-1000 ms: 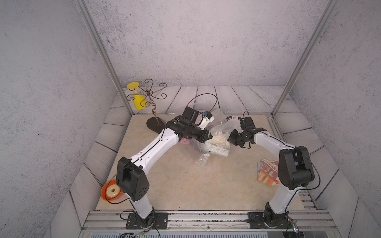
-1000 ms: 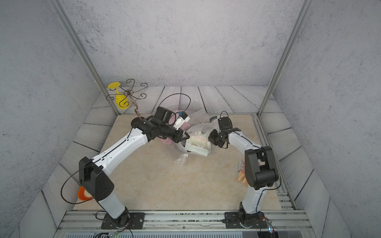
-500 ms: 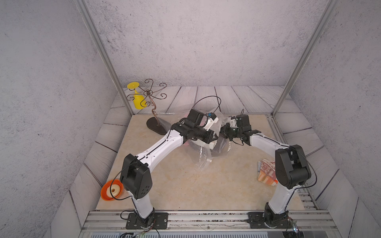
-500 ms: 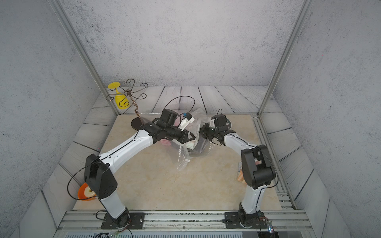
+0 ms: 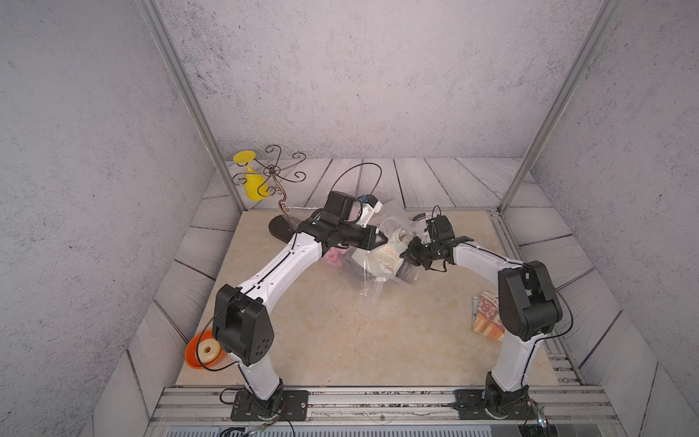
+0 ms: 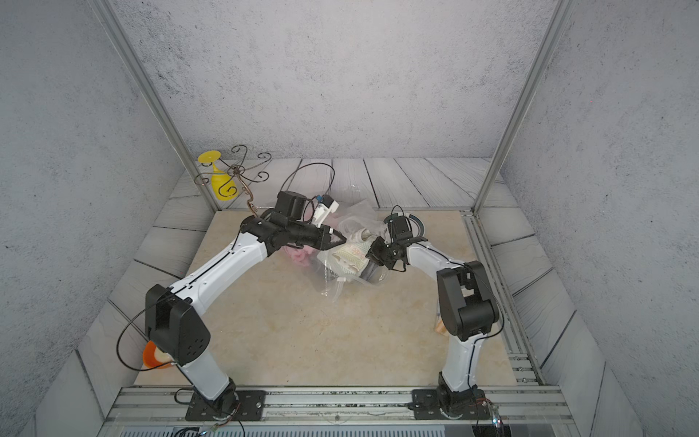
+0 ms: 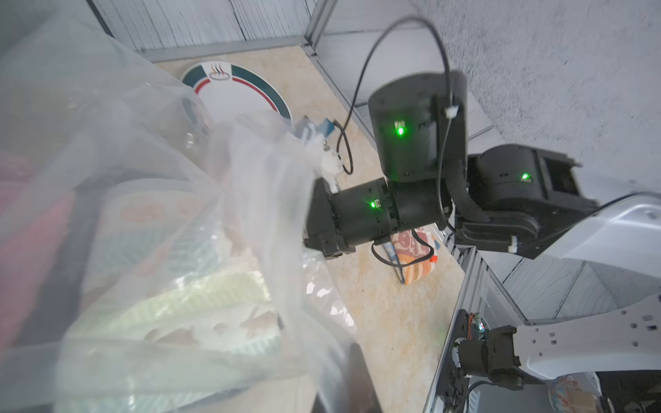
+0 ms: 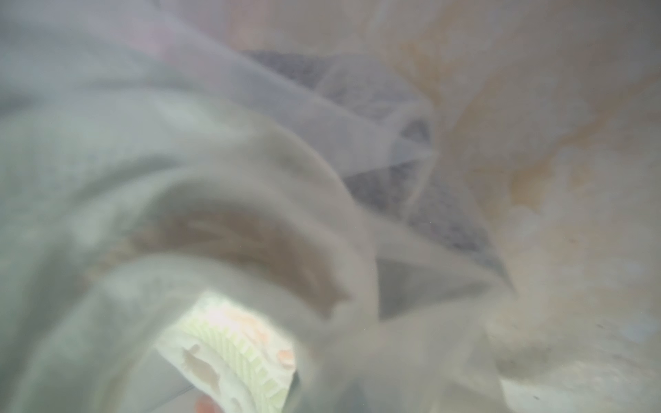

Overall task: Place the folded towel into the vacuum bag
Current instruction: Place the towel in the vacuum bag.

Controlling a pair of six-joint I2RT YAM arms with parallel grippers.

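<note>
Two closed on one vacuum bag [image 5: 392, 225]: left gripper [image 5: 382, 239], right gripper [image 5: 407, 253]; one folded towel [image 5: 386, 257] inside; one plate [image 7: 232, 93] behind.

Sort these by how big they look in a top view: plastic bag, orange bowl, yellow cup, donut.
Plastic bag, biggest.
Orange bowl and yellow cup: look similar, cup is farther, bowl partly hidden.
Donut, smallest.

arm links [image 5: 280, 265] white | joints [image 5: 244, 333] black | cables [image 7: 411, 19] black | LEDs [image 7: 400, 130] green
</note>
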